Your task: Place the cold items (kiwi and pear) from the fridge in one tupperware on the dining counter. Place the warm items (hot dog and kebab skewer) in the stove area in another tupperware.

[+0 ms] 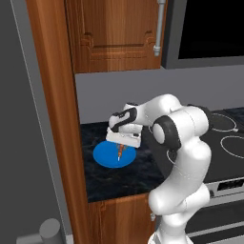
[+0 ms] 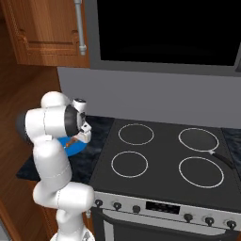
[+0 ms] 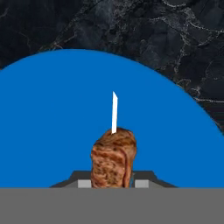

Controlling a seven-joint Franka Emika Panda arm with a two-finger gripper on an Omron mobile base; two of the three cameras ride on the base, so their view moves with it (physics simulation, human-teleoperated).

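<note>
Looking like the grab step: gripper (image 3: 112, 180) is clamped on the kebab skewer (image 3: 113, 155) over the blue plate (image 3: 48, 122) near the counter's (image 1: 119, 178) left edge, so next it probably needs lifting straight up.

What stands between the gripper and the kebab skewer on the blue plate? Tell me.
Nothing visible does. The gripper is shut on the kebab skewer, its fingertips on either side of the meat, over the blue plate on the dark counter beside the stove. No tupperware is in view, so the path there cannot be judged.
</note>
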